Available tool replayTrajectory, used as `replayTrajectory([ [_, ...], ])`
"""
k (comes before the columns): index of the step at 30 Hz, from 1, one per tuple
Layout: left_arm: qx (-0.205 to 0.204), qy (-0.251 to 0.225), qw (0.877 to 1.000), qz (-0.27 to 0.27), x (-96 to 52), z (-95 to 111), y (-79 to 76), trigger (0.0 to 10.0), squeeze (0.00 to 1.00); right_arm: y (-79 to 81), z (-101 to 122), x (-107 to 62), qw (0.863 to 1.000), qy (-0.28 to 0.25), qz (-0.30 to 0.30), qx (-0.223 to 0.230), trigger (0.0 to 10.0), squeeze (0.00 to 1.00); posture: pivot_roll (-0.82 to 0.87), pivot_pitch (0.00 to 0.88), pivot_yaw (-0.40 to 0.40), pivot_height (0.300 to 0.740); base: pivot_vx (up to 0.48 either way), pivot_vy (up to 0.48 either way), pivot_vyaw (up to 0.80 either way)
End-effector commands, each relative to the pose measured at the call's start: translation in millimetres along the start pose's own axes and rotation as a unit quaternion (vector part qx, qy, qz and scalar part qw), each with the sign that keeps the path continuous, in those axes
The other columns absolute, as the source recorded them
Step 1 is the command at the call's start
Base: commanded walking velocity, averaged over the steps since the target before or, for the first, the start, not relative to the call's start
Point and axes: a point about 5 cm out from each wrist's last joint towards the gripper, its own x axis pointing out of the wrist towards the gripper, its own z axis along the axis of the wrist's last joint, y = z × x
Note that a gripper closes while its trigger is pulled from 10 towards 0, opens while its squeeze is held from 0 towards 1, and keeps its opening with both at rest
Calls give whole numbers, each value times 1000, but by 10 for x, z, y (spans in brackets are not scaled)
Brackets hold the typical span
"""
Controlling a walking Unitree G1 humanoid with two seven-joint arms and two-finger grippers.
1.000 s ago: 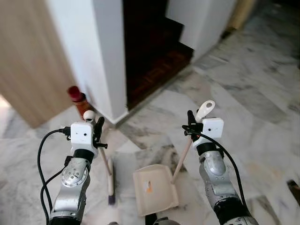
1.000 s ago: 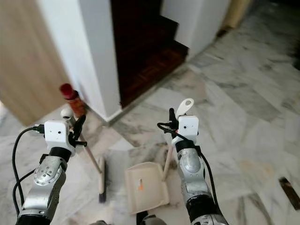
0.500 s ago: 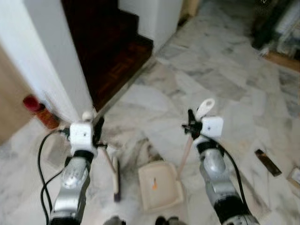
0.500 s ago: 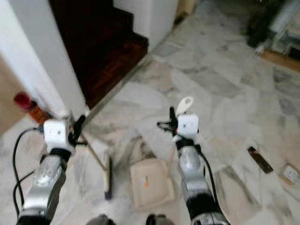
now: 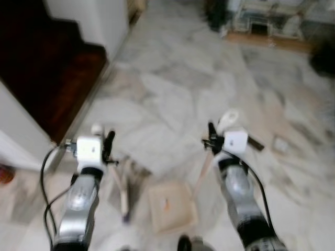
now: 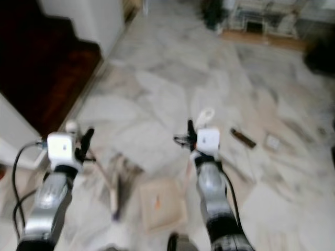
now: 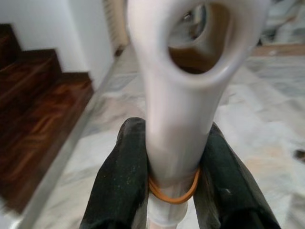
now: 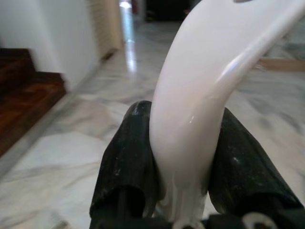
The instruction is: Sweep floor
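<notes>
My left gripper (image 5: 109,147) is shut on the white broom handle (image 7: 177,90); its loop end sticks out past the fingers, with an orange rubber band around it. The broom head (image 5: 124,201) rests on the marble floor below that hand. My right gripper (image 5: 211,142) is shut on the dustpan handle (image 8: 190,129), whose white curved tip (image 5: 228,118) rises above the wrist. The beige dustpan (image 5: 170,206) sits on the floor between my arms. Both eye views are blurred.
Dark wooden stairs (image 5: 42,68) and a white wall corner (image 5: 18,149) lie to the left. A small dark strip (image 6: 242,137) and a pale scrap (image 6: 272,141) lie on the floor right of my right arm. Furniture (image 5: 261,18) stands far ahead. Open marble floor (image 5: 178,89) stretches ahead.
The camera has swung to the right: stairs and wall slid left, and more open floor and far furniture came into view. Both grippers keep their hold on broom and dustpan.
</notes>
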Motion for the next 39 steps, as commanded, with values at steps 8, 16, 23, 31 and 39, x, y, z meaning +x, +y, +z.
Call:
replayTrajectory([
  [8, -11, -16, 1000, -4, -5, 45, -1, 10000, 0, -1, 76, 42, 1000, -17, 3, -7, 10000, 0, 120, 158, -17, 740, 0, 0, -800],
  [16, -16, -15, 1000, -6, -6, 40, -12, 10000, 0, 6, 71, 40, 1000, -17, 4, -7, 10000, 0, 120, 145, -16, 740, 0, 0, -800],
  [23, -28, -5, 1000, -13, -17, 19, -18, 10000, 0, 9, 76, 32, 1000, -24, 1, -9, 10000, 0, 121, 135, -15, 740, 35, 0, -63],
  [31, -27, -4, 1000, -12, -23, 21, -11, 10000, 0, 15, 80, 25, 1000, -26, 2, -5, 10000, 0, 118, 147, -15, 740, 367, 0, 0],
  [39, -28, -3, 1000, -10, -26, 18, -4, 10000, 0, 10, 72, 20, 1000, -24, 2, -8, 10000, 0, 119, 154, -16, 740, 440, 0, 0],
])
